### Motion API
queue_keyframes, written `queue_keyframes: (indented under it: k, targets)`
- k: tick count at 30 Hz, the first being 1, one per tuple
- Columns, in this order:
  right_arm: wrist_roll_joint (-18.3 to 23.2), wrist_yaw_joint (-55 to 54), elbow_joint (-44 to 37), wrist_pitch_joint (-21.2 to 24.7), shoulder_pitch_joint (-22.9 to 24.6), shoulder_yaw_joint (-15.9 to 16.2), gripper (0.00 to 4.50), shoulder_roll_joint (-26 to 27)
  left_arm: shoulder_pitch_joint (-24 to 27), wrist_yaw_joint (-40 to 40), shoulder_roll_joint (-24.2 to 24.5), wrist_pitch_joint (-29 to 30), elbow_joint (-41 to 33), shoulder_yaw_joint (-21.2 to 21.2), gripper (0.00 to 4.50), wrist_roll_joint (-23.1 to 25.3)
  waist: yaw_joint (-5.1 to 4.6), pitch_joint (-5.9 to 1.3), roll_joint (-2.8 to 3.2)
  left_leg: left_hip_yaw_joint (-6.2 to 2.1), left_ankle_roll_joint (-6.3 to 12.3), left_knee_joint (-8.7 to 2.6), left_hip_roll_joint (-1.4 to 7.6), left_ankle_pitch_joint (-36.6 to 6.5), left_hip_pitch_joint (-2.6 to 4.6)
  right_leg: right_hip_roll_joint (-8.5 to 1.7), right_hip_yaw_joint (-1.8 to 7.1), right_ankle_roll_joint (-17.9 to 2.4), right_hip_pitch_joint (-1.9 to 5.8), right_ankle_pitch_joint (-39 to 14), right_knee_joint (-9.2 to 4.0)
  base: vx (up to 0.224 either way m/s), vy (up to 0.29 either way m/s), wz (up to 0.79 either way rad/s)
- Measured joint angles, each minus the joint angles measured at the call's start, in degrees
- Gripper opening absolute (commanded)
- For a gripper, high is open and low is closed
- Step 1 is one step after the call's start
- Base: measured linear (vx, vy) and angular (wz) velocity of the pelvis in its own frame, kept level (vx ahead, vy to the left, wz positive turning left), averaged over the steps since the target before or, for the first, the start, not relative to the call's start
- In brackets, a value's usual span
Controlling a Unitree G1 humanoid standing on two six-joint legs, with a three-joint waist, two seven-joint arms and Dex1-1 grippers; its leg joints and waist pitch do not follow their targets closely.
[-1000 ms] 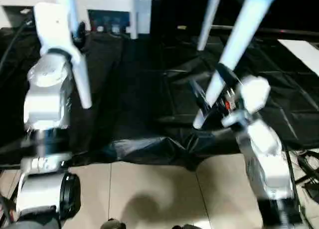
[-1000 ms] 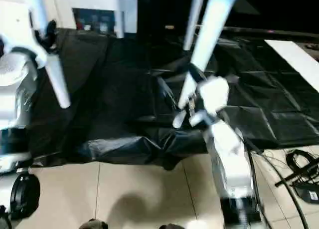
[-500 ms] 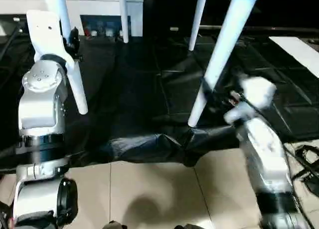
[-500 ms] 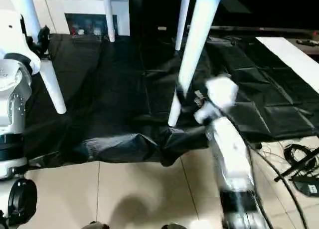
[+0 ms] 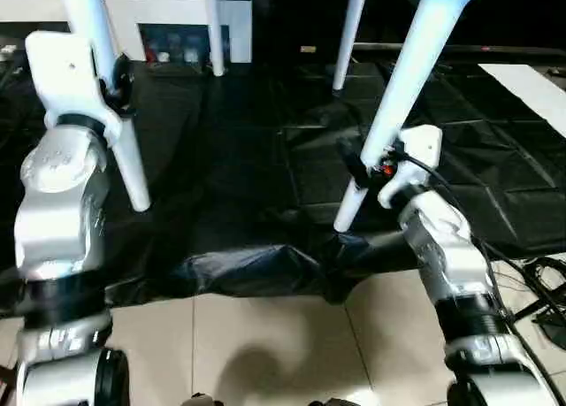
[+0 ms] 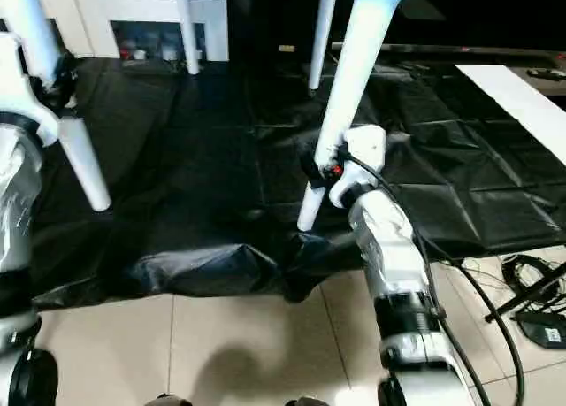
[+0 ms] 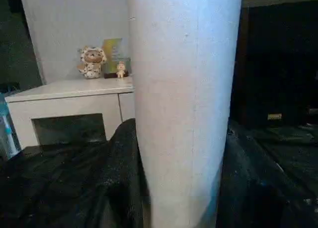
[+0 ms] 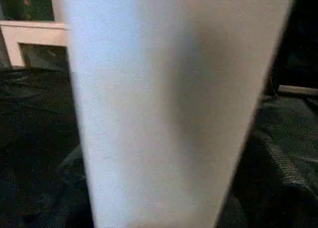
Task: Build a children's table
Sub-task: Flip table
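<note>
Both grippers, left (image 5: 113, 74) and right (image 5: 364, 165), clasp table legs (image 5: 402, 79) (feet down); the right one sits lower than the left.

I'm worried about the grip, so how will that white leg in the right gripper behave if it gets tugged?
The right gripper holds the near right leg low on its narrow end, so it may lever sideways. It looks stiff and straight, unlikely to flex. Its smooth taper could slip through the fingers.

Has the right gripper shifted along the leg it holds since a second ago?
Cannot tell. The right gripper grips the leg near its lower tip now; earlier it was open wider, and the gripper itself has moved since.
</note>
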Motion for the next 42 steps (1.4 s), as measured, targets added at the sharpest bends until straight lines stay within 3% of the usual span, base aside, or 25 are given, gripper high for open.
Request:
queue_keyframes:
  k: [9, 15, 16, 23, 25, 28, 33, 42]
  targets:
    - [-0.01, 1.82, 15.67, -3.42, -9.35, -0.29, 2.14, 1.38, 2.81, 1.08, 0.88, 1.21, -2.99, 0.77, 1.85, -0.06, -0.59, -0.08, -0.25, -0.14, -0.27, 0.02, -0.01, -0.16, 0.58, -0.03, -0.08, 0.26, 0.01, -0.16, 0.13, 0.000, 0.000, 0.00]
    - [-0.65, 1.91, 28.68, -5.62, -17.79, -0.84, 1.76, 3.49, 4.29, 1.30, 2.40, 2.59, -4.52, 2.03, 1.85, -0.03, -1.98, -0.06, -0.55, -0.33, -0.30, 0.15, -0.04, -0.19, 0.70, -0.06, -0.23, 0.25, -0.11, -0.16, 0.02, 0.000, 0.000, 0.00]
    - [-1.13, 1.64, 30.48, -6.07, -18.99, -0.86, 1.52, 3.89, 4.29, 1.30, 2.79, 2.63, -4.56, 2.21, 1.85, -0.03, -2.17, -0.04, -0.74, -0.42, -0.31, 0.15, -0.02, -0.19, 0.69, -0.06, -0.32, 0.25, -0.13, -0.17, -0.05, 0.000, 0.000, 0.00]
    - [-2.27, 0.35, 37.12, -8.53, -22.43, -0.89, 1.39, 4.41, 4.50, 1.26, 3.75, 3.49, -4.75, 2.29, 1.85, -0.02, -2.58, -0.06, -0.83, -0.48, -0.33, 0.29, -0.08, -0.22, 0.78, -0.07, -0.29, 0.22, -0.19, -0.18, -0.28, 0.000, 0.000, 0.00]
    - [-2.32, 0.53, 39.17, -9.38, -23.49, -1.05, 1.92, 4.35, 4.80, 1.47, 3.78, 4.55, -5.70, 2.36, 2.41, -0.01, -2.71, -0.05, -0.83, -0.49, -0.34, 0.29, -0.07, -0.22, 0.80, -0.07, -0.30, 0.21, -0.22, -0.19, -0.28, 0.000, 0.000, 0.00]
    - [-3.15, 0.35, 41.24, -10.31, -24.73, -1.38, 2.14, 3.93, 7.56, 1.59, 3.72, 7.19, -6.61, 1.57, 2.58, 0.24, -2.62, 0.00, -0.87, -0.48, -0.34, 0.28, -0.08, -0.23, 0.76, -0.08, -0.30, 0.20, -0.31, -0.19, -0.26, 0.000, 0.000, 0.00]
    - [-3.26, 0.29, 42.45, -11.70, -25.68, -2.68, 2.56, 3.07, 10.07, 1.73, 3.11, 9.36, -5.25, 1.20, 3.02, 0.22, -1.43, 0.34, -1.98, -0.43, -0.35, 0.31, 0.03, -0.22, -0.20, 0.00, -0.32, -0.57, -1.33, 0.30, -0.22, 0.000, 0.000, 0.00]
    - [-1.83, 3.83, 43.21, -17.13, -26.62, -5.39, 3.40, 2.73, 12.34, 3.14, 2.97, 9.55, -9.12, 1.95, 3.91, 0.24, -1.26, 0.33, -2.02, -0.36, -0.36, 0.40, 0.06, -0.22, -0.15, -0.01, -0.30, -0.80, -1.33, 0.49, -0.09, 0.000, 0.000, 0.00]
